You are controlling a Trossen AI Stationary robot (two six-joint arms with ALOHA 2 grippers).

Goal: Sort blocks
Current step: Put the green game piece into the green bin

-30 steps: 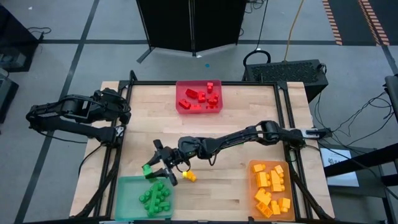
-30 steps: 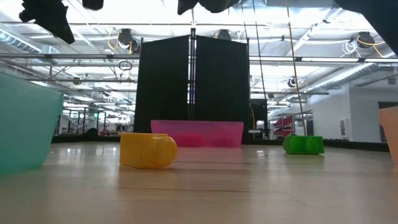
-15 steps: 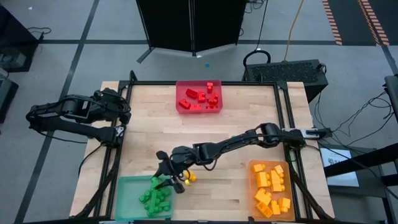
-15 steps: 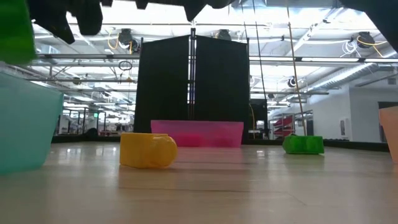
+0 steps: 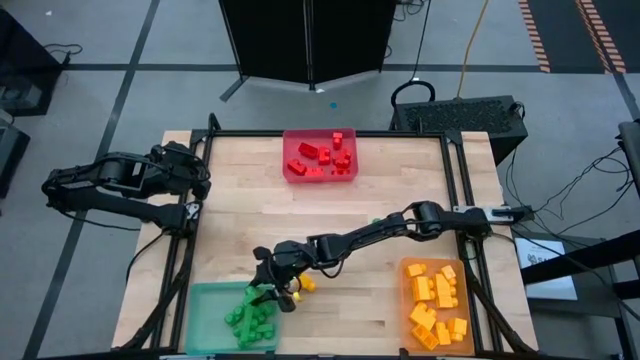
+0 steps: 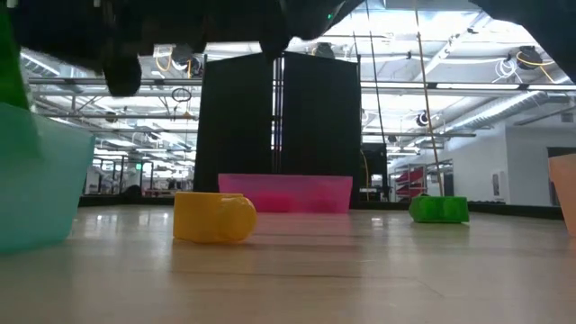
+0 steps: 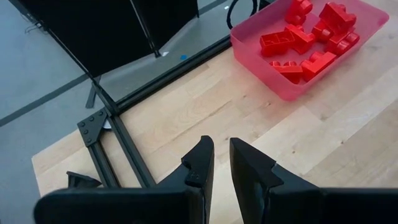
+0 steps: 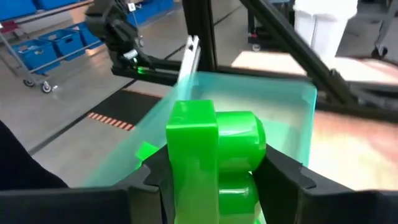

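The right gripper reaches across the table to the green tray at about 7 o'clock and is clamped on a bright green block, a glossy studded brick with rounded knobs. Only the right wrist view shows this grip plainly, with the translucent tray wall just behind the brick; from above the block is mostly hidden among the fingers over the tray's upper right corner. Inside the tray lies a heap of green blocks. A yellow block lies on the wood just beside the gripper, and the low view shows it lying on its side, with a lone green block farther back. Red blocks fill the red tray at 12 o'clock; orange blocks fill the orange tray at 5 o'clock. No writing is legible. The left gripper waits at 9 o'clock, fingers slightly apart
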